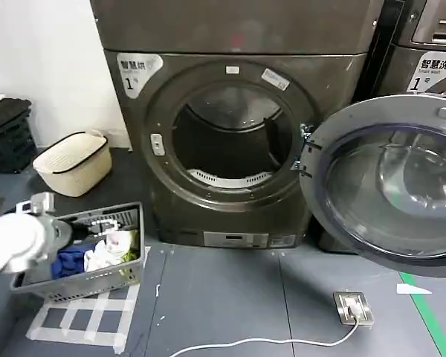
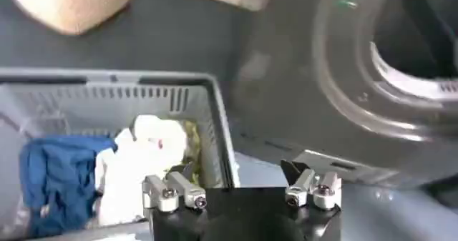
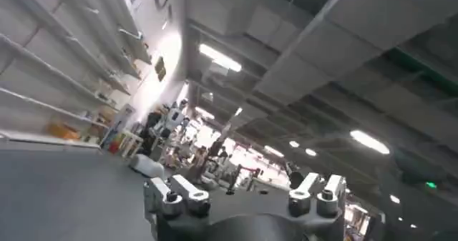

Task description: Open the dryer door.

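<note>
Door (image 1: 390, 178) already swung wide, right of drum (image 1: 230, 137); opening step looks done; my left gripper (image 2: 242, 185) spread, empty, over basket (image 2: 215, 114); right gripper (image 3: 243, 192) spread, aimed ceilingward; next: just park.

- The dryer (image 1: 238, 126) is a dark grey-brown front-loading machine standing on the floor, with a white label marked "1" at the upper left of its front panel.
- Its round opening is uncovered, showing the dark drum (image 1: 234, 141) inside, with a pale perforated strip along the lower front lip.
- The dryer door (image 1: 390, 178) is round, with a grey rim and a domed clear window. It stands swung wide open to the right of the opening, hinged at the opening's right edge.
</note>
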### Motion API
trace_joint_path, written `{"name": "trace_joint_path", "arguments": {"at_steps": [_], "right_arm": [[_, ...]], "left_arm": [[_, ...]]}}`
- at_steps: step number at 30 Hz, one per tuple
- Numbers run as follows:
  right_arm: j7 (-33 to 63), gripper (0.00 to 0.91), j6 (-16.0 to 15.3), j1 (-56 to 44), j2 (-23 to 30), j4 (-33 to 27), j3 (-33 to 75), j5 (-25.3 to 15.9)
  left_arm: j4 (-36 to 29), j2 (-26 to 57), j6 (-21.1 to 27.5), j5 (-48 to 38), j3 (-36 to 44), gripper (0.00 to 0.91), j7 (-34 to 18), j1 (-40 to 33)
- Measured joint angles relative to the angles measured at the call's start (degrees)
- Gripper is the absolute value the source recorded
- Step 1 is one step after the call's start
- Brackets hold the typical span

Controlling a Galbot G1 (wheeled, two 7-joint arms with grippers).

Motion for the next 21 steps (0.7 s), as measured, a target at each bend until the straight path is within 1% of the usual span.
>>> {"name": "trace_joint_path", "arguments": {"at_steps": [6, 10, 14, 21], "right_arm": [[0.02, 0.907, 0.06, 0.05, 0.08, 0.05, -0.11, 0.0], [0.05, 0.907, 0.06, 0.02, 0.09, -0.01, -0.06, 0.01], [0.08, 0.907, 0.18, 0.02, 0.11, -0.31, 0.06, 0.06], [0.31, 0.907, 0.26, 0.08, -0.16, -0.78, 0.41, 1.08]], "left_arm": [[6.8, -0.75, -0.03, -3.52, 1.18, 0.907, -0.21, -3.67], [10.11, -0.7, -0.04, -5.69, 1.24, 0.907, -0.72, -4.81], [12.2, -0.21, -0.04, -7.06, 0.83, 0.907, -1.32, -5.2], [13.03, 1.12, -0.02, -7.94, -0.47, 0.907, -1.83, -4.1]]}}
